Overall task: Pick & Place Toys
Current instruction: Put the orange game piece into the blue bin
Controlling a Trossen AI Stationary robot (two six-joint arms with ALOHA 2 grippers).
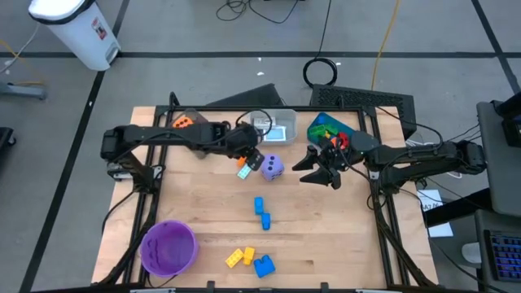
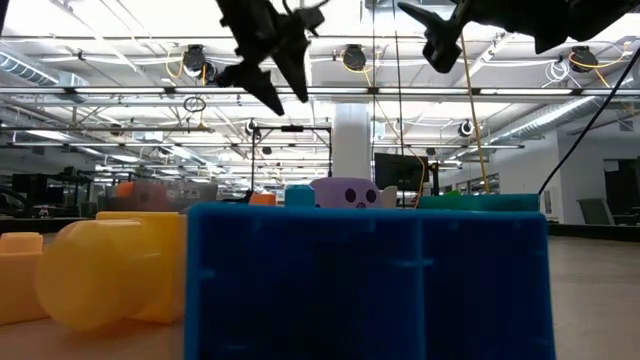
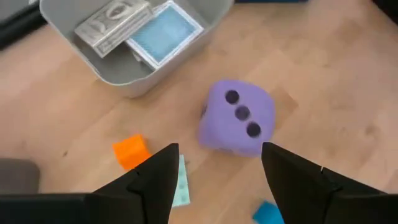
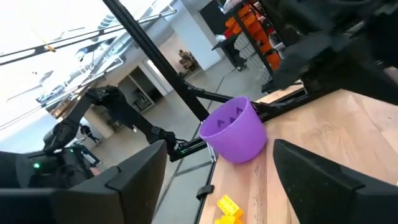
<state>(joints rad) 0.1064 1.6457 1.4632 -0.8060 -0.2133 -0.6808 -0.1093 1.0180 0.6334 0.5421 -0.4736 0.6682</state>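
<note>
Left wrist view is showing the left gripper spread apart, grasping nothing, hovering beside the purple die; the right gripper is gaping empty.

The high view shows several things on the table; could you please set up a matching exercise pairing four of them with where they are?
Things:
1. purple die
2. purple bowl
3. grey bin
4. teal bin

Places:
A. near corner on the left arm's side
B. far edge, holding cards
C. mid-table, just ahead of the left end effector
D. far edge, holding bricks, by the right arm

Pairs: 1-C, 2-A, 3-B, 4-D
</note>
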